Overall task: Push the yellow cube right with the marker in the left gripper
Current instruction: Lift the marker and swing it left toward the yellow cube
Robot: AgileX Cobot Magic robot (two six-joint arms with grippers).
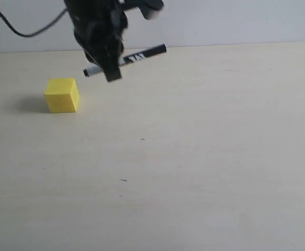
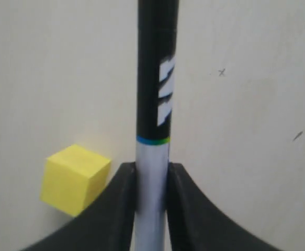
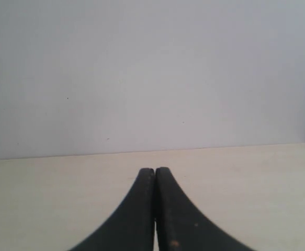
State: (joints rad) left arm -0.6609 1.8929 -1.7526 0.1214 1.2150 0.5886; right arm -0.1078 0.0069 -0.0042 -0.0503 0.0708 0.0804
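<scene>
Since the yellow cube sits toward the far left corner of the bench, with the left gripper just to its right near the far edge, the obvious snag is that the tool is on the wrong side for a rightward shove. Drop straight down and sweep from here and you'd miss it, or nudge it left instead. I reckon it has to get round to the cube's left face first, and clipping the cube on the way over would skew it.

The jaws are clamped snug on the white barrel of the marker, with the long black cap half sticking out toward the right. It's gripped well off the middle, so a sideways load could make it pivot or slide in the jaws. Catch the cube off-centre and it'll probably spin rather than travel straight.

Way over on the right, the right gripper is pressed fully closed on nothing, pointing at the far edge, so it's out of the way.
</scene>
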